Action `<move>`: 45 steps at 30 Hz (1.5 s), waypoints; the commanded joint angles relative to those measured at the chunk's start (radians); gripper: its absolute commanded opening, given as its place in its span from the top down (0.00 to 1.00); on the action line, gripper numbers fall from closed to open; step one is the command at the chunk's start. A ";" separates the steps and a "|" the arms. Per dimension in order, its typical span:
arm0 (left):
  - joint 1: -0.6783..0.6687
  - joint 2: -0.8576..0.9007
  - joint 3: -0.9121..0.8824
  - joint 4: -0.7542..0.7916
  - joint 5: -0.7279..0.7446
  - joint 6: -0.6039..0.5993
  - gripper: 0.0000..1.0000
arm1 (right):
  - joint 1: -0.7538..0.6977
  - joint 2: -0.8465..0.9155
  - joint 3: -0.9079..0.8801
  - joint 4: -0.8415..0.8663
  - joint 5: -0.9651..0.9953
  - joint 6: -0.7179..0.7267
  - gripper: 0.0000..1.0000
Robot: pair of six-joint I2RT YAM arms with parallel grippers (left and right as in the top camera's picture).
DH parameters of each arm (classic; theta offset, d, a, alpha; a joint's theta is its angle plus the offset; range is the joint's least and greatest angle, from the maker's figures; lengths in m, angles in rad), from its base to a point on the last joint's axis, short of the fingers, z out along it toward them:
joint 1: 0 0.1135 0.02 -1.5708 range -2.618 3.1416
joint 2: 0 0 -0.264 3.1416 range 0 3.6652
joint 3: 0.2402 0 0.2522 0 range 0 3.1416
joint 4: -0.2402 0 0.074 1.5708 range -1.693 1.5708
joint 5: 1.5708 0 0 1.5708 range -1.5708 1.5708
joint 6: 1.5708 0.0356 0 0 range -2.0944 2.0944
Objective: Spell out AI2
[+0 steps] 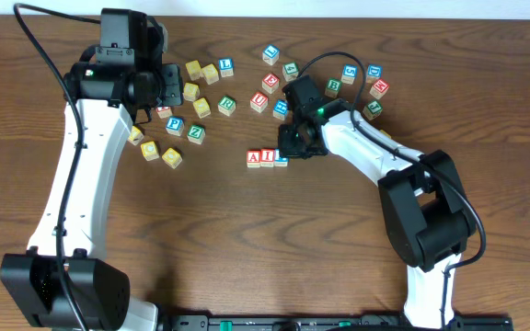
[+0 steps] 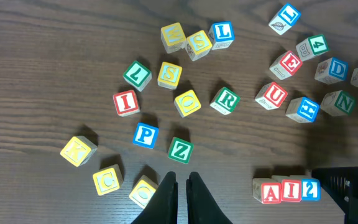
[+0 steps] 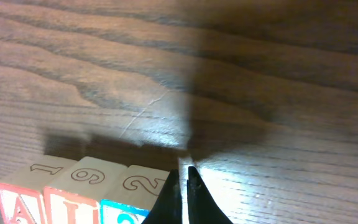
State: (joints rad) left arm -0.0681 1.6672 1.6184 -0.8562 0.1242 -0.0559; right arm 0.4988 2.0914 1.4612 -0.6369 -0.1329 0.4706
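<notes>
Three wooden cubes stand side by side in a row near the table's middle: a red "A" (image 1: 253,158), a red "I" (image 1: 267,157) and a blue "2" (image 1: 281,159). The left wrist view shows the row at lower right, A (image 2: 270,192), I (image 2: 291,190), 2 (image 2: 310,189). My right gripper (image 3: 185,167) is shut and empty, its tips low at the right side of the "2" cube (image 3: 138,193); whether they touch it I cannot tell. My left gripper (image 2: 182,180) is shut on nothing, held above the loose cubes at the left.
Loose letter cubes lie scattered at the back: a yellow group (image 1: 201,72), a second red "I" (image 2: 126,102), blue "P" (image 2: 145,134), green "Z" (image 2: 180,149), red "U" (image 1: 259,101) and several more near the right arm (image 1: 352,78).
</notes>
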 commanded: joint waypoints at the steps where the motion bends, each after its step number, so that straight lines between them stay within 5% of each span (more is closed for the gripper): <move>1: 0.000 -0.001 0.014 -0.002 -0.013 -0.009 0.92 | 0.010 -0.031 0.009 0.002 -0.008 0.011 0.99; 16: 0.000 -0.002 0.015 0.002 -0.014 -0.008 0.92 | -0.028 -0.059 0.030 0.001 -0.004 -0.027 0.99; 26: 0.059 -0.054 0.103 -0.024 -0.014 -0.009 0.92 | -0.147 -0.351 0.048 -0.117 -0.004 -0.117 0.95; 34: 0.131 -0.148 0.103 -0.037 -0.013 -0.009 0.47 | -0.243 -0.630 0.048 -0.290 0.005 -0.162 0.85; 35: 0.136 -0.153 0.103 -0.046 -0.013 -0.009 0.30 | -0.253 -0.665 0.048 -0.313 0.014 -0.162 0.84; 38: 0.138 -0.151 0.101 -0.078 -0.013 -0.009 0.10 | -0.273 -0.750 0.048 -0.369 0.046 -0.162 0.67; 45: 0.138 -0.151 0.091 -0.130 -0.013 -0.009 0.04 | -0.290 -0.936 0.048 -0.443 0.144 -0.161 0.32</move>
State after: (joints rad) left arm 0.0673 1.5150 1.7042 -0.9836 0.1204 -0.0669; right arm 0.2169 1.2144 1.4967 -1.0679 -0.0547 0.3206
